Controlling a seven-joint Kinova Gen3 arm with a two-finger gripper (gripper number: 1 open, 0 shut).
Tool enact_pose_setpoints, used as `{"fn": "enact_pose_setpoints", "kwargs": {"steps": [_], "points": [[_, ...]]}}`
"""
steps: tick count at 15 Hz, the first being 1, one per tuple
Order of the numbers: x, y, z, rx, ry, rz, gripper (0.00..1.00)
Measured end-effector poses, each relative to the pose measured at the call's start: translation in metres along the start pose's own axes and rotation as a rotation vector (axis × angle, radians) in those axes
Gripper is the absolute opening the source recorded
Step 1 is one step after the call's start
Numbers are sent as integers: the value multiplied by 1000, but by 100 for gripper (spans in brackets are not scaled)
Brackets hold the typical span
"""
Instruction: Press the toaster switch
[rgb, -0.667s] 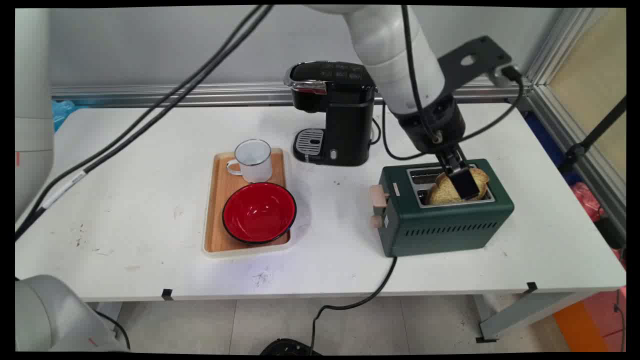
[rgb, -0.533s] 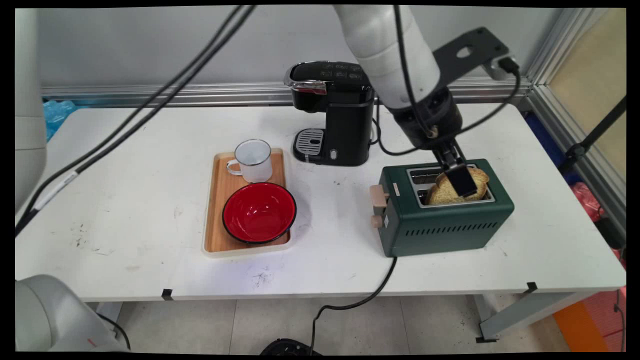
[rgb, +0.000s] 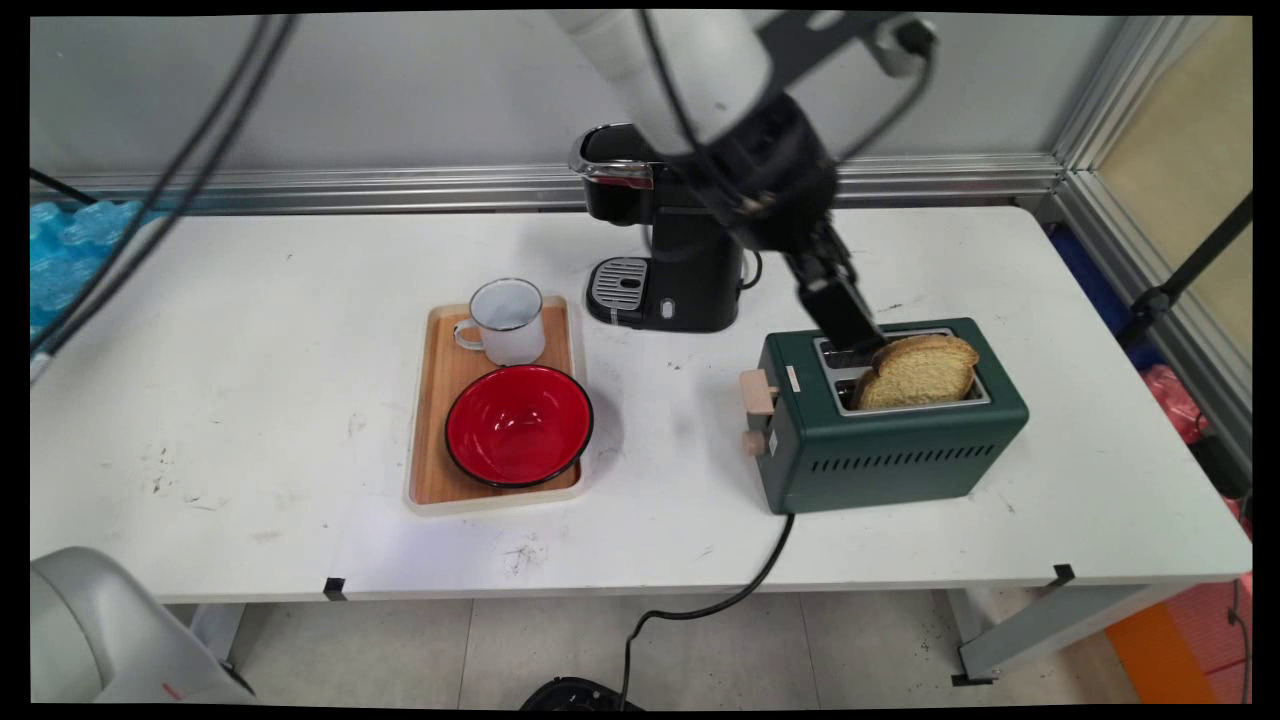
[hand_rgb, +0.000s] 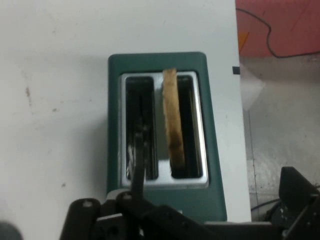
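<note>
Currently the end effector (rgb: 845, 315) hangs just above the far-left corner of the green toaster (rgb: 890, 450), tilted down and to the right from the arm's black wrist. Its fingers are spread apart and grip nothing. In the hand view one finger (hand_rgb: 137, 172) lies across the empty slot, while the other shows at the picture's right edge, beyond the toaster's side.

A slice of toast (rgb: 920, 370) stands on edge in the slot nearer the camera, its browned upper half projecting above the toaster's top. In the main view the end effector is just left of the slice; the hand view shows a clear gap between the slice and either finger.

Two pale pink controls (rgb: 757, 392) sit on the toaster's left end. A black cord (rgb: 740, 590) runs from its lower front over the edge of the white worktop (rgb: 250, 400).

A black coffee machine (rgb: 680, 250) stands behind and to the left of the toaster, partly hidden by the arm. Further left lies a wooden tray (rgb: 440, 370) carrying a white mug (rgb: 508, 320) at its far end and a red bowl (rgb: 518, 425) at its near end.
</note>
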Motion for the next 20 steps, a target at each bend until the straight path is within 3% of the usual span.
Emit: {"fn": "enact_pose_setpoints", "kwargs": {"steps": [11,15,20], "points": [[-75,0,-81,52,-15,-4,100],[-89,-3,-75,78,-2,-13,100],[-97,-8,-41,93,12,-19,100]]}}
